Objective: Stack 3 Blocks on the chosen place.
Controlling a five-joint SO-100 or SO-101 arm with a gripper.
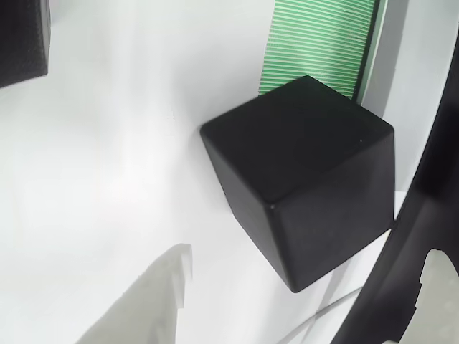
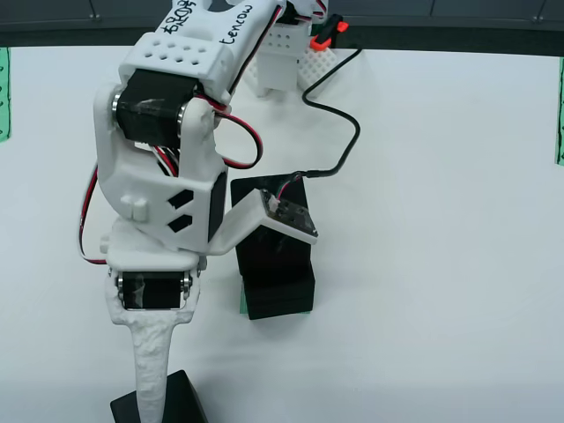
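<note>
Overhead view: claw (image 2: 159,388), opening unclear, touches a block (image 2: 181,401); stacked blocks (image 2: 275,264) cover the striped patch (image 1: 315,43).

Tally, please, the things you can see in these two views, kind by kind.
Black blocks told apart: 2, one at the bottom edge, one in the middle, perhaps a stack.
Green striped patch: 1.
Green edge strips: 2.
White arm: 1.
Total: 6.
</note>
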